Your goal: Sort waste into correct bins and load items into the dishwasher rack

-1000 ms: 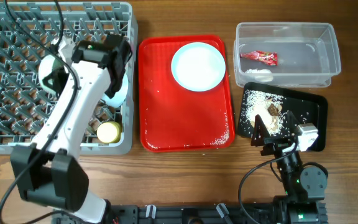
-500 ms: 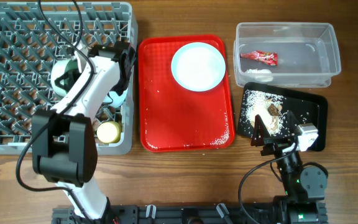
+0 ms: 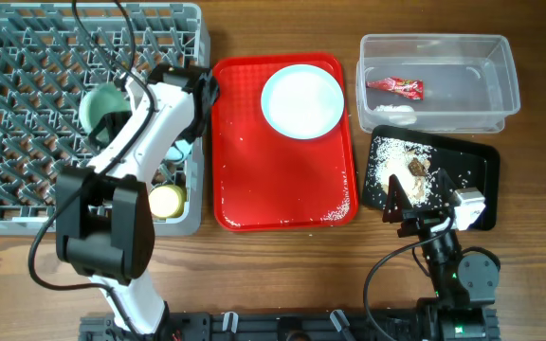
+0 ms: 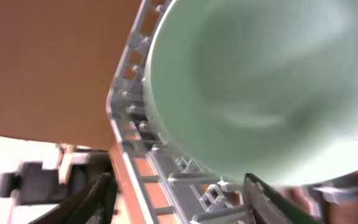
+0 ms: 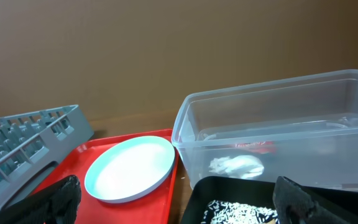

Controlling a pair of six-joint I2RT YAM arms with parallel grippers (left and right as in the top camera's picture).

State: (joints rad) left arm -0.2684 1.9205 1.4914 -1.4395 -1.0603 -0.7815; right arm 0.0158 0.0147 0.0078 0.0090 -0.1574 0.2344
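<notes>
In dishwasher rack (image 3: 8, 223): light-green bowl (image 3: 98, 102) | left gripper (image 4: 179, 185) parted, empty | right gripper (image 5: 176, 198) wide, empty

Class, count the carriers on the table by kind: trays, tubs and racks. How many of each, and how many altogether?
Trays: 2 (red tray, black tray)
Tubs: 1 (clear tub)
Racks: 1 (grey dishwasher rack)
Total: 4

Rack (image 3: 8, 224) left, plate (image 3: 301, 100) on serving tray (image 3: 282, 180) centre — tub (image 3: 472, 85) behind flat tray (image 3: 472, 166), right
</notes>
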